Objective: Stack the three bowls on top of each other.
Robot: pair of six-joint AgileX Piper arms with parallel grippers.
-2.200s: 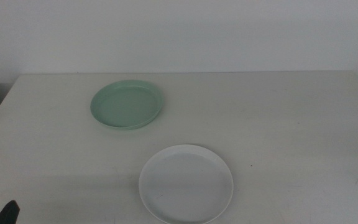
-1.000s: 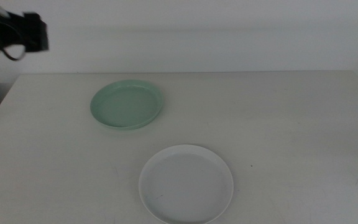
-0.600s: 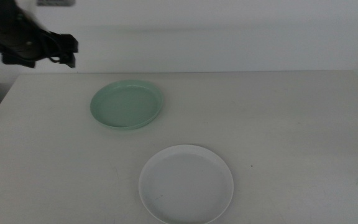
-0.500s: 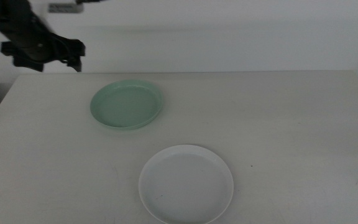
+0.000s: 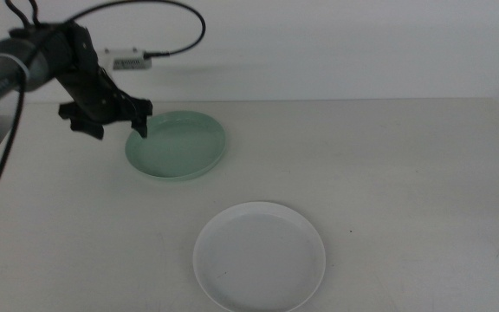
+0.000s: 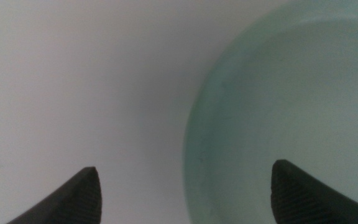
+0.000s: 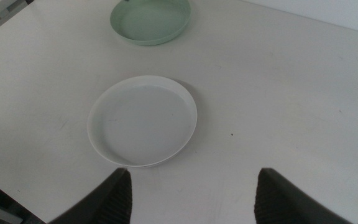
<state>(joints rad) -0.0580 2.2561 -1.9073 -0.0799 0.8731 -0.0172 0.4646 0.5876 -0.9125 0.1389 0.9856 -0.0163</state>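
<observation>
Middle view: left gripper [image 5: 119,119] at the rim of the green bowl [image 5: 178,146], jaws apart; white bowl [image 5: 259,256] nearer the camera, well apart; no grey bowl in sight.

Left wrist view: jaws spread, straddling the green rim. Risk: a shallow bite on the low rim, tipping or dropping the bowl.

Right wrist view: right gripper [image 7: 191,190] waiting, jaws apart, high over both bowls. No writing legible.

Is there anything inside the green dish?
No. The mint green bowl looks bare inside; the open left gripper hovers astride its rim, jaws apart. What lies beneath the bowl is hidden.
</observation>
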